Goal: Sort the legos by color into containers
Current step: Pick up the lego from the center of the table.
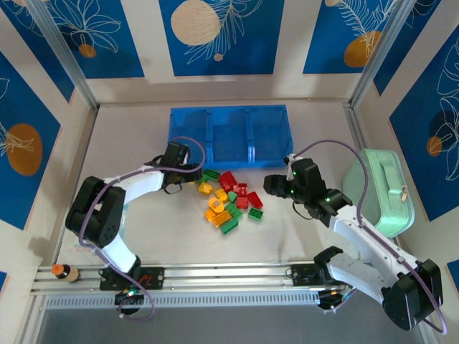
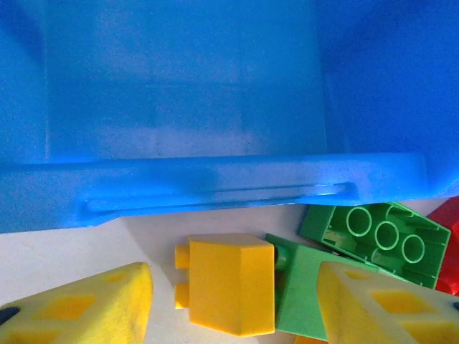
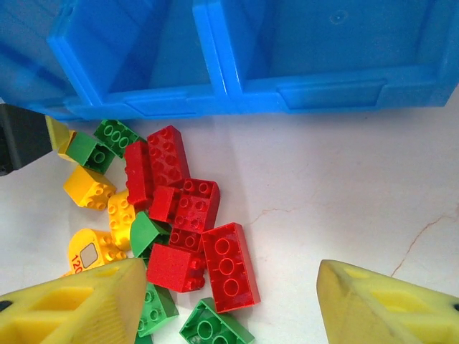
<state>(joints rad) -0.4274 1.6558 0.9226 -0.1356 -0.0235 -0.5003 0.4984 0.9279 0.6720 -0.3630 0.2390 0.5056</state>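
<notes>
The legos (image 1: 231, 201) lie in a loose pile of red, green and orange-yellow bricks just in front of the containers (image 1: 229, 109), a translucent blue tray with three joined compartments. My left gripper (image 2: 233, 308) is open at the pile's left end, close to the tray's front wall (image 2: 215, 190). A yellow brick (image 2: 229, 283) lies on the table between its fingers, with green bricks (image 2: 376, 233) to the right. My right gripper (image 3: 233, 308) is open at the pile's right side, above bare table. In the top view the left gripper (image 1: 195, 178) and right gripper (image 1: 271, 186) flank the pile.
A pale mint-green case (image 1: 380, 190) stands at the right, behind my right arm. A small orange and black object (image 1: 64, 271) sits by the rail at the near left. Bare table lies right of the pile, under my right gripper.
</notes>
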